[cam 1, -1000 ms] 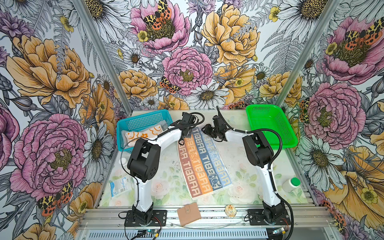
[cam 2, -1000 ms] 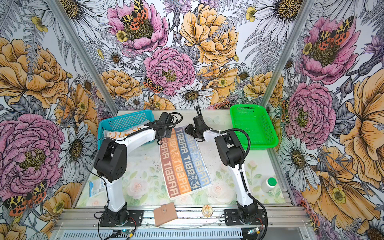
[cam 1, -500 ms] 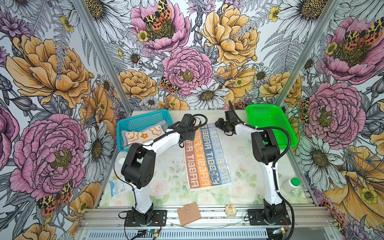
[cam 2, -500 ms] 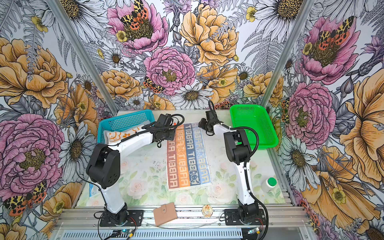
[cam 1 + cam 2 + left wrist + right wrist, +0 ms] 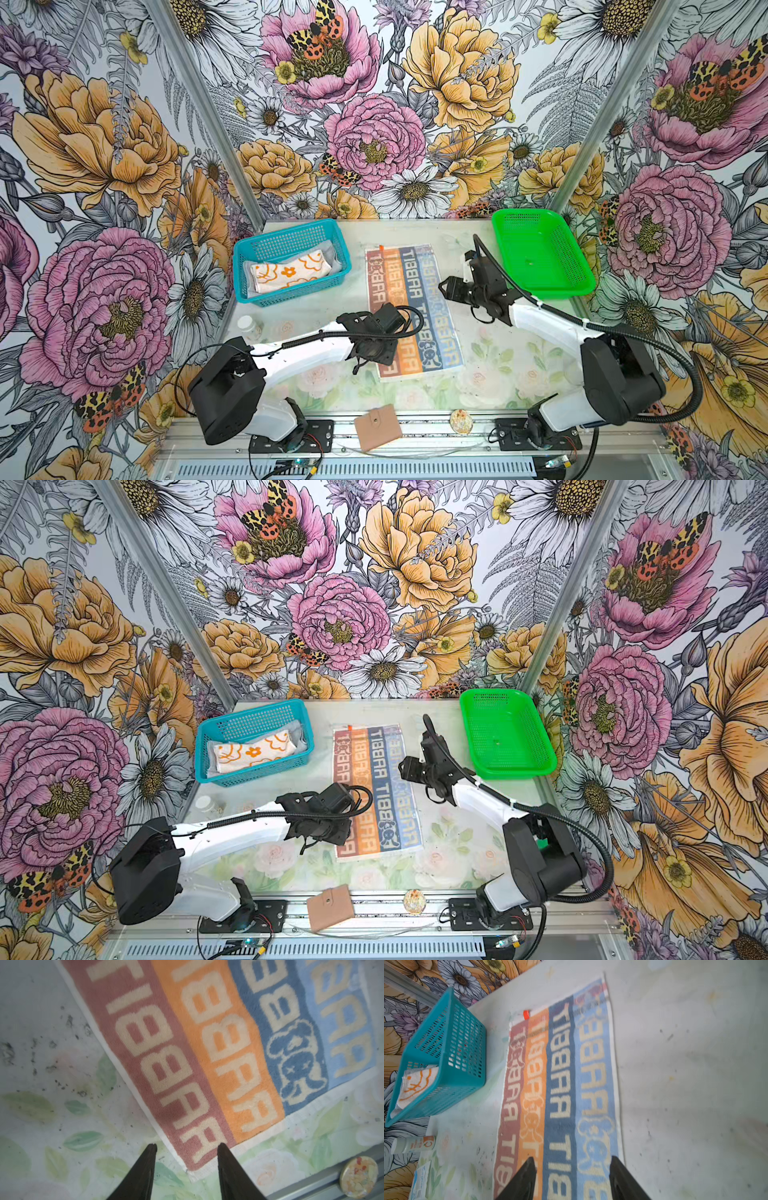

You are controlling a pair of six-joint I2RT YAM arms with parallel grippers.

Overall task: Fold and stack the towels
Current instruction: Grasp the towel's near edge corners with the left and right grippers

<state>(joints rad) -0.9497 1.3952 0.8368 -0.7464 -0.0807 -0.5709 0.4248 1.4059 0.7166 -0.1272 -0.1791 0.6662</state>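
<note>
The lettered towel [image 5: 415, 299] [image 5: 376, 779] lies flat and spread out mid-table, its stripes running front to back. My left gripper [image 5: 187, 1145] [image 5: 371, 353] hovers open over its near left corner, which shows between the black fingers [image 5: 226, 1159]. My right gripper [image 5: 572, 1159] [image 5: 445, 287] is open above the towel's right half, with nothing held. The orange-and-cream flowered towel [image 5: 291, 272] [image 5: 415, 1084] lies folded in the blue basket [image 5: 249, 291] on top of the grey towel [image 5: 334, 259].
An empty green basket [image 5: 540, 286] sits at the back right. A tan wallet [image 5: 377, 420] and a round disc [image 5: 461, 422] rest on the front rail. A white bottle [image 5: 248, 326] and a blue-white packet [image 5: 422, 1180] lie at the left edge.
Both grippers left the towel's far edge and drew back toward the front. The towel, tilted before, now lies straight and flat. The left gripper now sits at the near left corner.
</note>
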